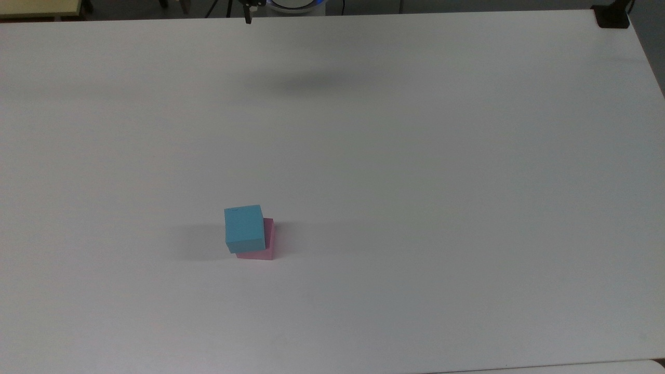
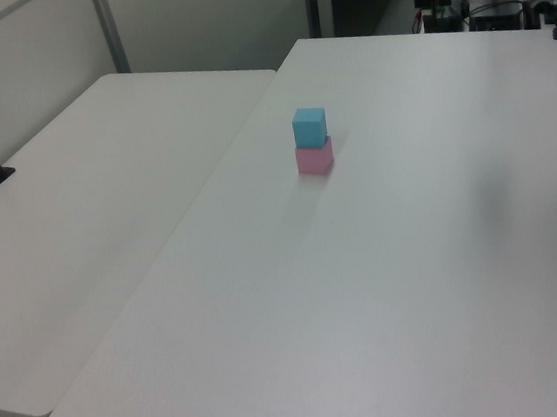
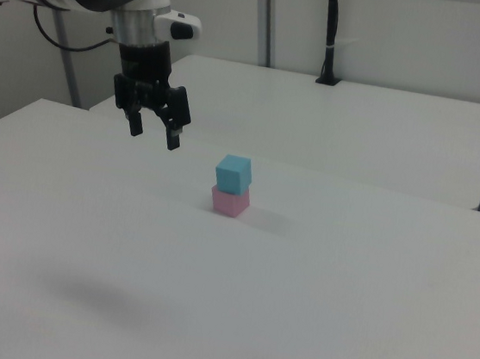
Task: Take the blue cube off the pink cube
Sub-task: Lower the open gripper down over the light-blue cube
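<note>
The blue cube [image 1: 244, 227] sits on top of the pink cube [image 1: 269, 243], shifted slightly so a strip of pink shows at the top view's right and bottom. In the left view the blue cube [image 2: 309, 126] rests squarely over the pink cube [image 2: 314, 159] near the table's middle. My gripper [image 3: 154, 132] hangs in the air well above the table, to the right view's left of the blue cube [image 3: 233, 173] and pink cube [image 3: 230, 201], apart from both. It is open and holds nothing. One dark fingertip [image 1: 248, 17] pokes in at the top view's upper edge.
The white table [image 1: 415, 208] spreads wide around the stack. A second white table [image 2: 85, 190] adjoins it. A black post [image 3: 330, 34] stands on that table, and a black clamp [image 1: 612, 17] sits at the top view's upper right corner.
</note>
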Action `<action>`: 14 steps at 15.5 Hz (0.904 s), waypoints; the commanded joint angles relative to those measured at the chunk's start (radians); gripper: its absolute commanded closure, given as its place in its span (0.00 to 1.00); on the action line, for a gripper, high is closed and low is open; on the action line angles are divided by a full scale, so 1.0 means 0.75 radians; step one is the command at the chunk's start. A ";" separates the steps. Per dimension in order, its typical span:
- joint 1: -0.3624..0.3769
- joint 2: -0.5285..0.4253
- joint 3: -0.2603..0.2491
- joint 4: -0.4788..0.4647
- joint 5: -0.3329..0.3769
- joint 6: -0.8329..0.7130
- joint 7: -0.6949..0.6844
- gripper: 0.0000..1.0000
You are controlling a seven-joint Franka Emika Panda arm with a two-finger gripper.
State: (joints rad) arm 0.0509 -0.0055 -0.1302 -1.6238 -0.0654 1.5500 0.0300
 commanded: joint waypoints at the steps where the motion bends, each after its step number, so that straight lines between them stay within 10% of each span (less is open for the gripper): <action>1: -0.010 0.086 -0.002 0.039 0.036 0.127 -0.062 0.00; 7: -0.006 0.158 -0.002 0.087 0.048 0.197 -0.060 0.00; 14: -0.002 0.565 0.008 0.445 0.151 0.577 0.013 0.00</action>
State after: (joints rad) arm 0.0508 0.2836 -0.1303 -1.4062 0.0305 1.8775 0.0113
